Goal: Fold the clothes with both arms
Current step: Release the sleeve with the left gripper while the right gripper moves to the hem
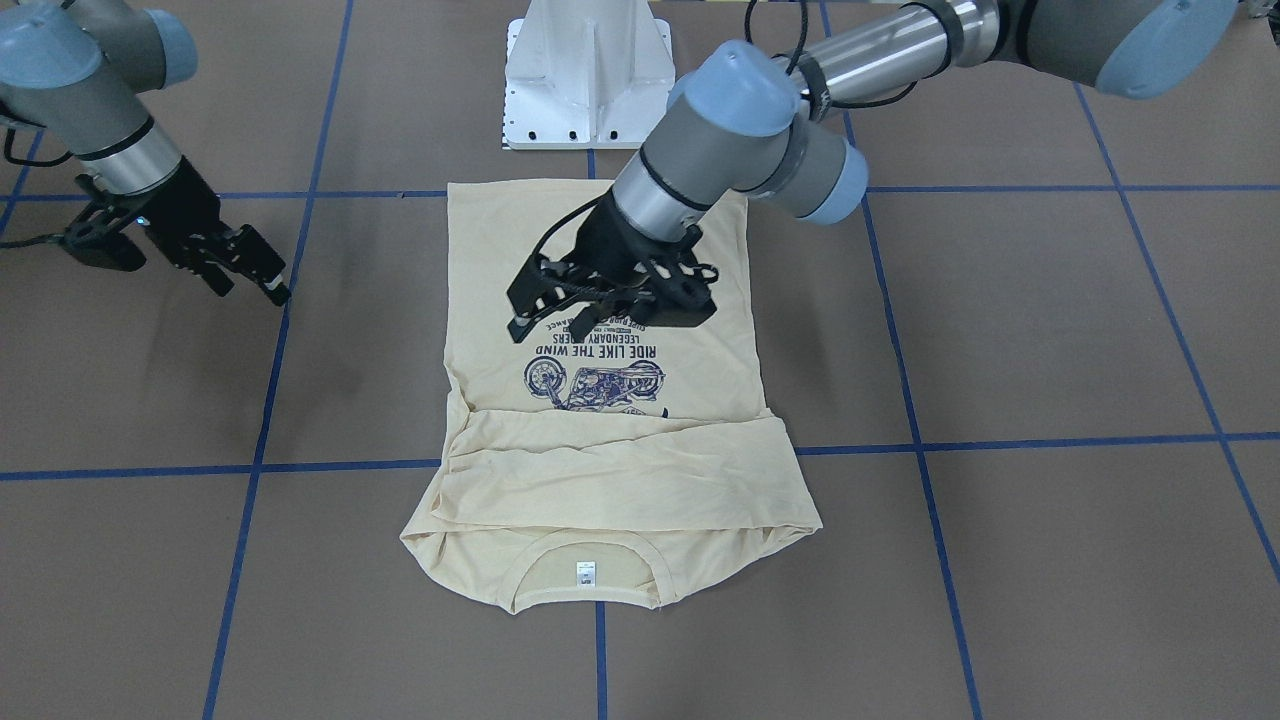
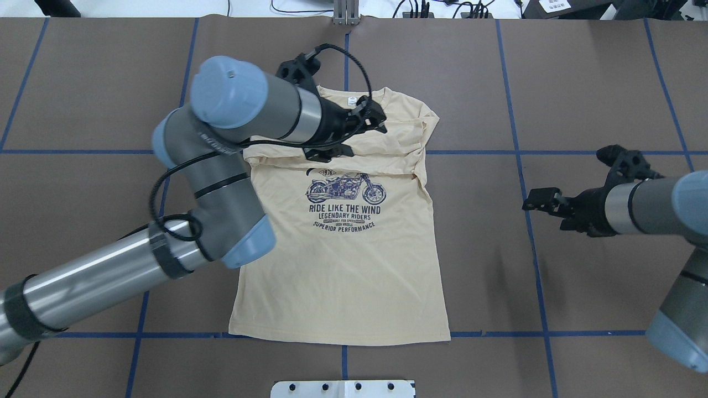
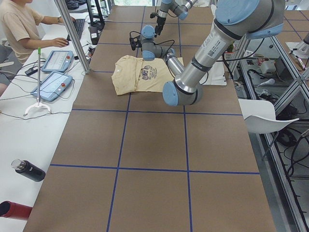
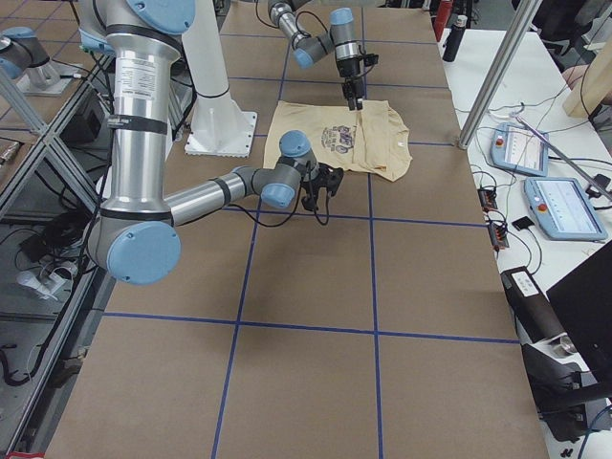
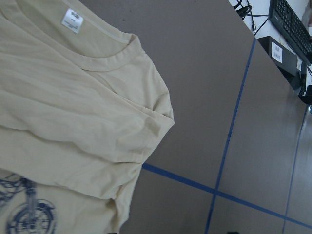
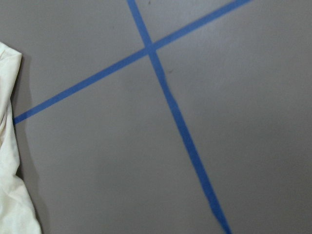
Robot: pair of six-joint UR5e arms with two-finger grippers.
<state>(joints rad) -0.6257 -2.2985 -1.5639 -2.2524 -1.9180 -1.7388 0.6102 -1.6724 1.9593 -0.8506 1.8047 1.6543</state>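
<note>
The cream-yellow T-shirt [image 1: 610, 470] lies flat on the brown table, print up, with its sleeves folded across the chest and the neck label [image 1: 585, 572] at the far end from the robot. It also shows in the overhead view [image 2: 343, 265] and the left wrist view [image 5: 73, 107]. My left gripper [image 1: 525, 312] hovers open and empty above the shirt's chest, near the folded sleeves [image 2: 359, 132]. My right gripper [image 2: 547, 207] is open and empty over bare table, well to the right of the shirt [image 1: 250, 275]. The right wrist view shows only the shirt's edge [image 6: 7, 195].
The white pedestal base [image 1: 585, 80] stands just behind the shirt's hem. Blue tape lines [image 2: 520, 166] grid the table. In the exterior left view an operator [image 3: 19, 29] sits at a side bench with pendants [image 3: 53, 84] and a dark bottle [image 3: 29, 170].
</note>
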